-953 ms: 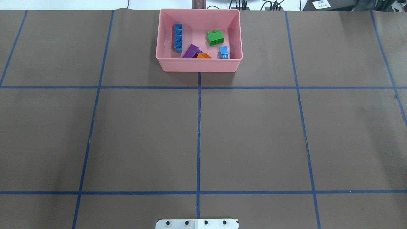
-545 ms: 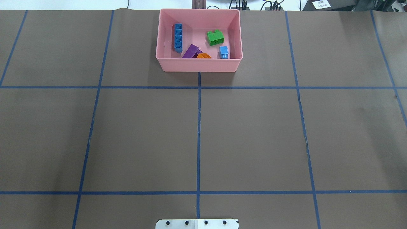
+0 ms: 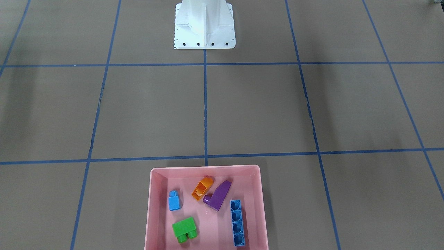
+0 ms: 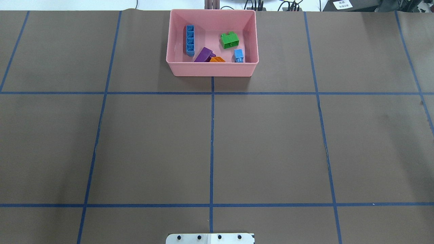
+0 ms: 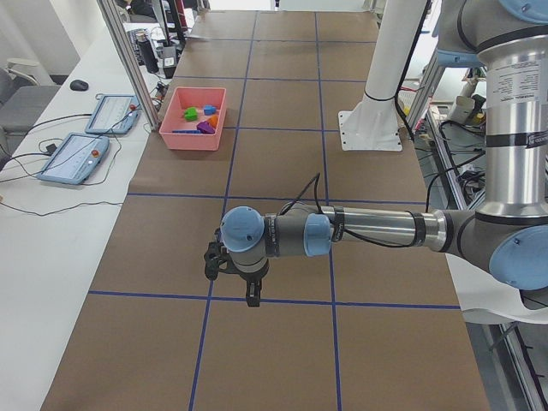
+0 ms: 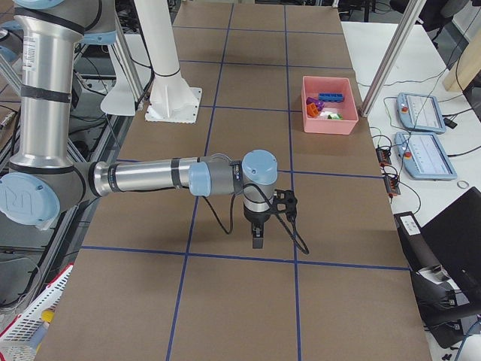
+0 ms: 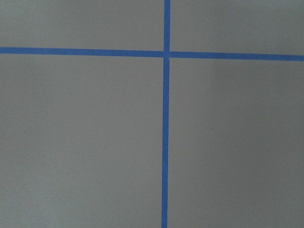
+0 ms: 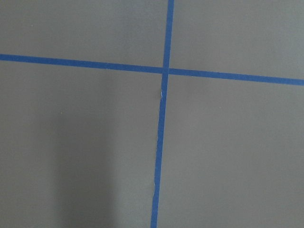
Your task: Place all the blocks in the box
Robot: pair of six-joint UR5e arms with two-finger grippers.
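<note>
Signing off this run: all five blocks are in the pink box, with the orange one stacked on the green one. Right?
Not stacked. All five are in the box, but the orange block lies beside the purple block, apart from the green block; the front-facing view shows it.

The left wrist camera looks down on the matte brown table [image 7: 85, 142]. One blue tape strip [image 7: 71, 51] runs left to right high in the view, dipping slightly toward the right. A second blue tape strip [image 7: 165, 152] runs top to bottom just right of the middle, and the two cross at right angles.
</note>
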